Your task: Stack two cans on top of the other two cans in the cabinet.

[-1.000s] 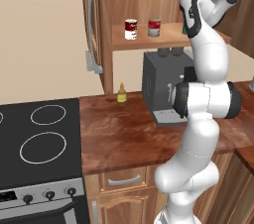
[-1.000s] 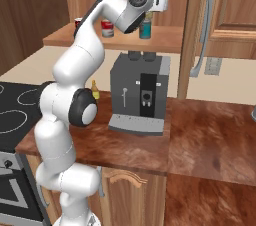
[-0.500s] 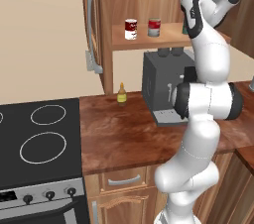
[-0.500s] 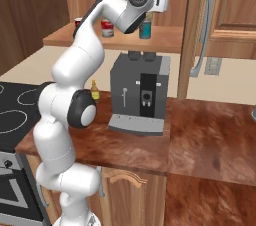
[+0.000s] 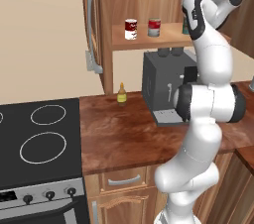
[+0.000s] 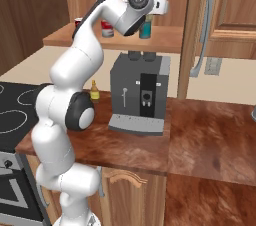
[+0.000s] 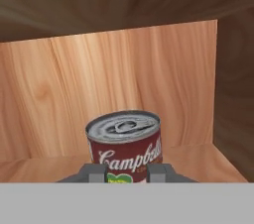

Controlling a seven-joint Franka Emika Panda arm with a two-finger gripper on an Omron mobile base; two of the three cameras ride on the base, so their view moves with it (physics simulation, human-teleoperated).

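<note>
Close before my gripper [image 7: 126,173] stands a can [image 7: 125,143] with a silver lid, a dark red band with white script and a green patch low on its label. My fingertips [image 7: 94,172] overlap its lower part with a narrow gap between them; whether they press on it I cannot tell. It is near the cabinet's right wall. On the cabinet shelf [image 5: 149,40] stand the dark red-and-white can [image 5: 130,28] and the red-over-grey can [image 5: 154,27]. The teal can [image 6: 145,31] sits on the shelf just below my gripper [image 6: 148,20].
A dark coffee machine [image 6: 140,95] stands on the brown counter [image 6: 200,140] under the shelf, with a small yellow bottle [image 5: 121,94] to its left. The cabinet door with its grey bar handle [image 5: 92,25] hangs open at the left. A black stove [image 5: 39,143] lies further left.
</note>
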